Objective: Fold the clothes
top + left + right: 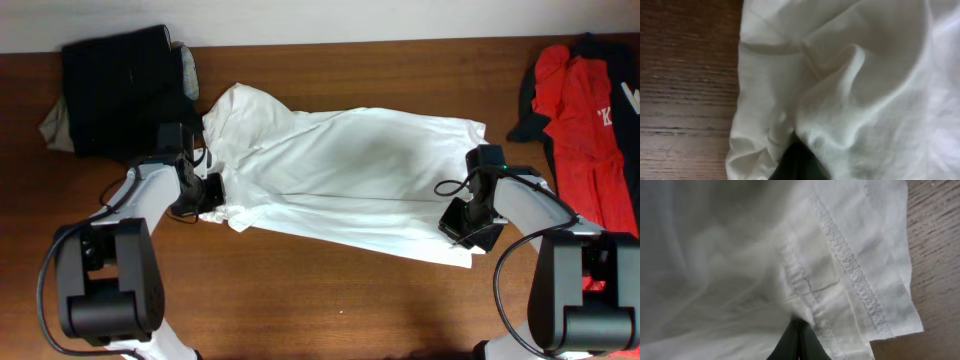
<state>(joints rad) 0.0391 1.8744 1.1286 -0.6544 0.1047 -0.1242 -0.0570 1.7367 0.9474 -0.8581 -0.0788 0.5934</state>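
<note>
Soft white T-shirt [350, 180] lies crumpled across the middle of your wood-grain table [330, 300].
Your left gripper [208, 190] pinches its bunched edge, your right gripper [462, 222] its zigzag-stitched hem; the red garment [585, 110] at the right edge shows a white "K".

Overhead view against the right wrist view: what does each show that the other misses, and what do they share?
Only overhead: the whole plain white fabric T-shirt spread out, the left gripper at its far end, a black garment pile and a red-and-black garment. Only right wrist: the hem's zigzag stitching up close, and the right gripper pinched shut on the fabric. Both: the T-shirt, that gripper and the brown wooden table.
</note>
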